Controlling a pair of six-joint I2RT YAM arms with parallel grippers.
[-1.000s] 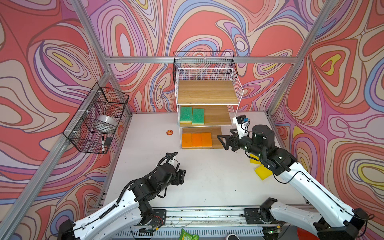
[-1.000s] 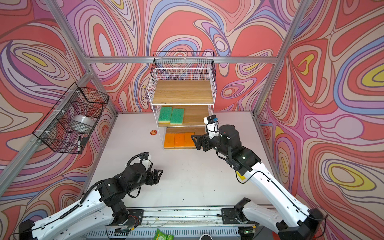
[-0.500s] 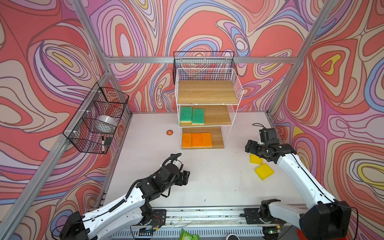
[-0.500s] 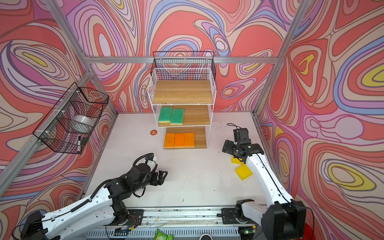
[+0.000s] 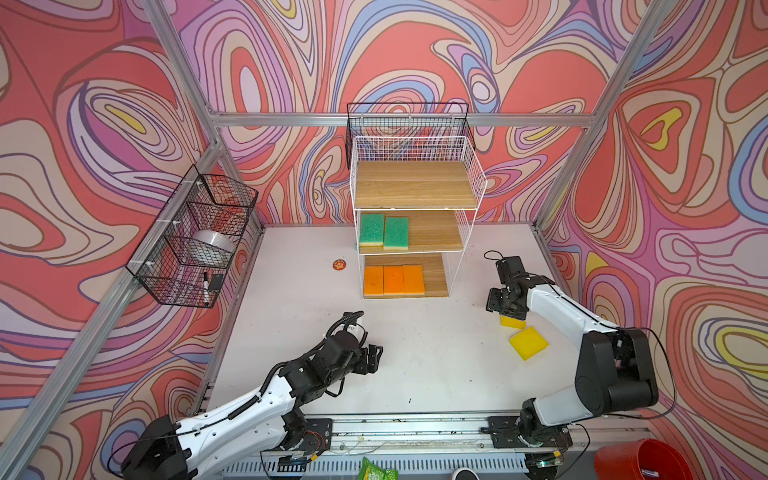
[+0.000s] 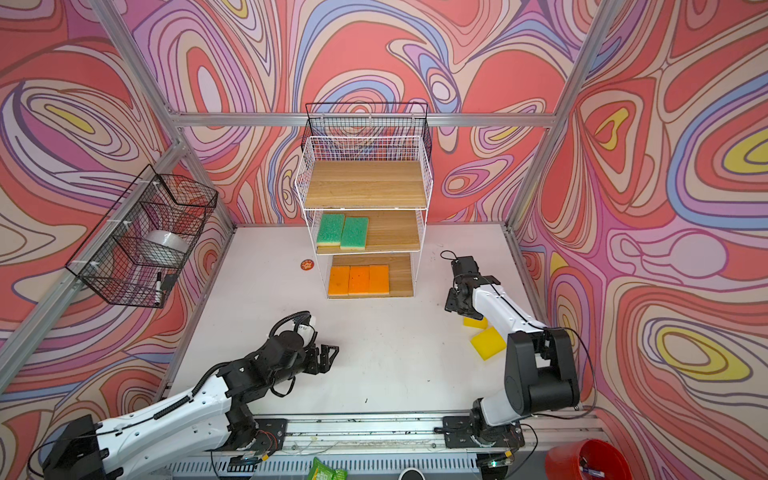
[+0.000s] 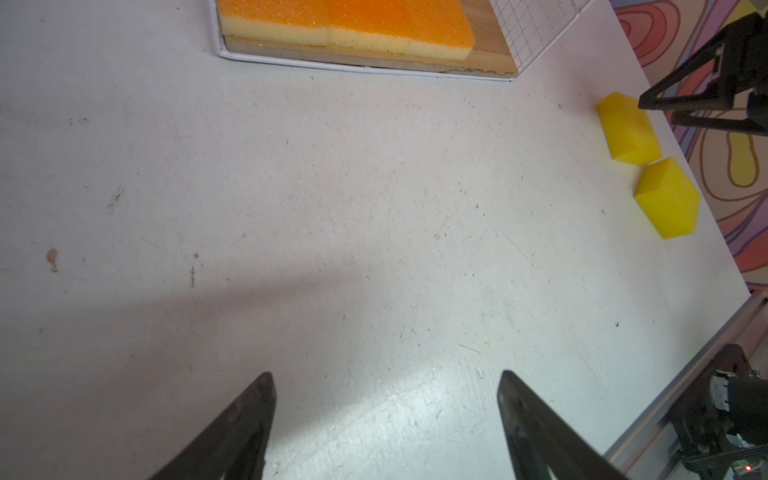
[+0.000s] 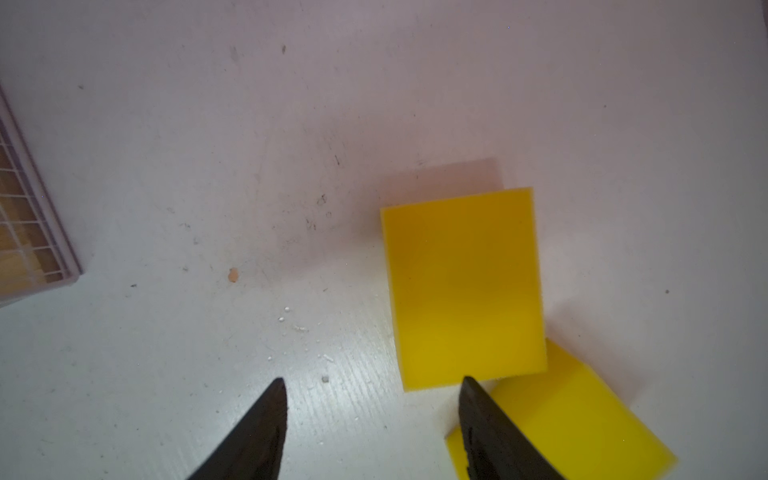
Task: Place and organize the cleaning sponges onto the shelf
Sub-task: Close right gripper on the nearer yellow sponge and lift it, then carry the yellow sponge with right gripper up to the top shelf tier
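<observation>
Yellow foam lies on the white table [image 5: 436, 374], at the right of both top views and well apart from the shelf [image 5: 415, 185]. One yellow sponge [image 5: 528, 343] sits in the open. A second yellow sponge [image 5: 513, 323] lies just beside it, corner to corner, partly hidden under the right gripper [image 5: 500, 305]. That gripper hangs low over the second one, pointing down at the table. In the right wrist view the right gripper [image 8: 372, 378] has its jaws apart with bare table between them (nothing is pinched). One of its fingers [image 8: 498, 436] crosses the spot where the two yellow pads meet; whether it touches either, I cannot tell.

The left gripper [image 5: 374, 359] hovers over the open middle of the table, nearer the front edge, aimed toward the shelf. In the left wrist view the left gripper [image 7: 384, 374] is spread wide over bare tabletop, holding nothing.

The shelf, white wire with three wooden boards, stands against the back wall. Two green sponges [image 5: 383, 230] lie side by side at the left end of its middle board. Three orange sponges [image 5: 393, 279] sit in a touching row on the left part of the bottom board. A small round orange disc [image 5: 339, 264] rests on the table just left of the shelf's foot. A black wire basket [image 5: 195, 245] hangs on the left wall.
</observation>
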